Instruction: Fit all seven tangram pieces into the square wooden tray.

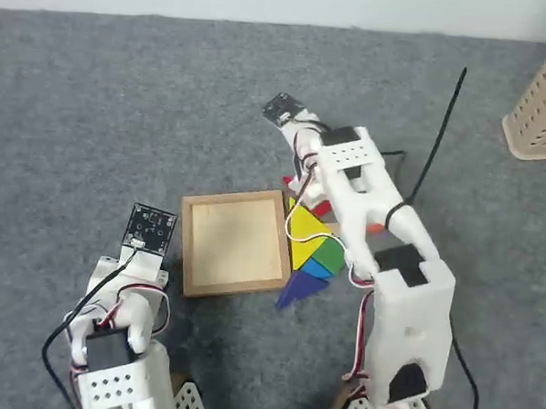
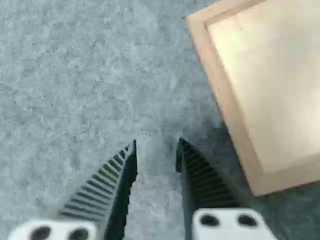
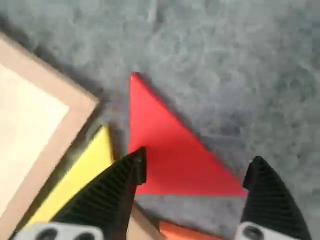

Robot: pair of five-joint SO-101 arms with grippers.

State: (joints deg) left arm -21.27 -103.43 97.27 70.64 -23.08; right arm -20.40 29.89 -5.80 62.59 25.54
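My left claw [image 2: 156, 150] sits over the grey surface [image 1: 95, 113], fingers slightly apart, holding nothing, near a corner of the square wooden tray [image 1: 186, 253]. Yellow triangle [image 1: 307, 226], green piece [image 1: 331, 253] and blue piece [image 1: 314, 269] lie just beside the tray. My right claw [image 3: 199, 165] is spread wide over the red triangle [image 3: 160, 145].

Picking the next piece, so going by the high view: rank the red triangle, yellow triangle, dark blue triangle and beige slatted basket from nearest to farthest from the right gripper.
1. The red triangle, between the fingers of the right gripper.
2. The yellow triangle, beside the wooden tray.
3. The dark blue triangle, at the pile's end toward the arm bases.
4. The beige slatted basket, far corner.
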